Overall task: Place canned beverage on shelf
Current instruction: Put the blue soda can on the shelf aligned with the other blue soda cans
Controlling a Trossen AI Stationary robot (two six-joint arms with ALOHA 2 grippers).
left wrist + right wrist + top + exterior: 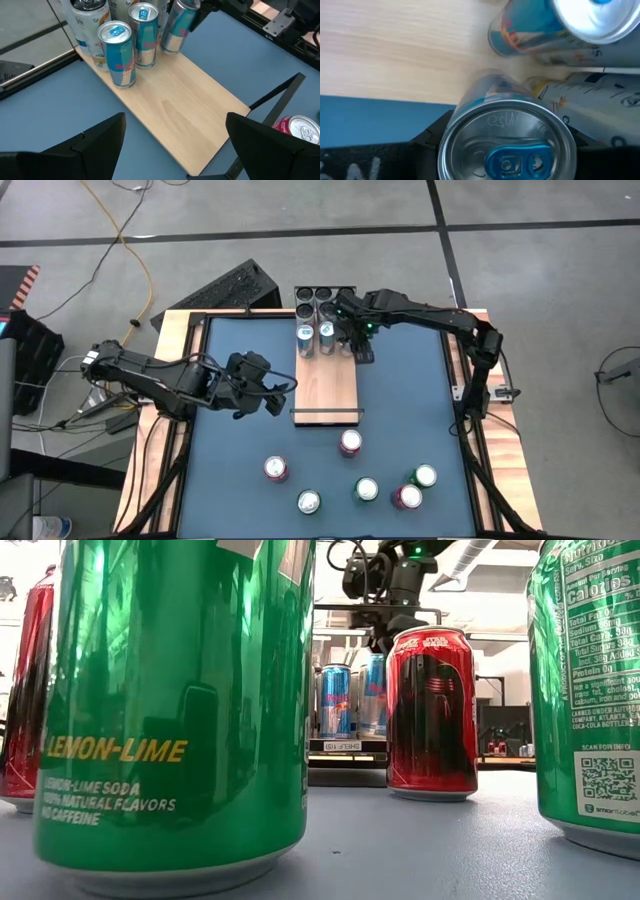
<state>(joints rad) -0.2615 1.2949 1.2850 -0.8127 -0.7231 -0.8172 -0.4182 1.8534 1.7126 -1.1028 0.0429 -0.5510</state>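
The shelf [327, 385] is a pale wood plank lying lengthwise in the middle of the blue table, with a black wire rail [280, 97] at its near end. Two blue-and-silver cans [117, 52] [144, 32] stand on its far end. My right gripper [352, 342] is opening around a third blue can [177, 27] at the plank's far right edge. My left gripper [277, 392] hovers open beside the plank's left side, with nothing between its fingers [100, 145]. My right gripper is opening around the blue can's upper wall just below its top rim [507, 145], one dark finger [427, 142] on each side. The fingers come steeply from above. The can is tilted, its lower end [170, 47] at the plank's right edge; whether it touches the wood I cannot tell.
Several loose cans stand on the table's near part: red ones [350, 443] [276, 469] [406, 497], green ones [367, 490] [425, 476] and another [308, 502]. More cans [325, 293] stand on the shelf's far end, behind the blue ones. The plank's near half is bare wood.
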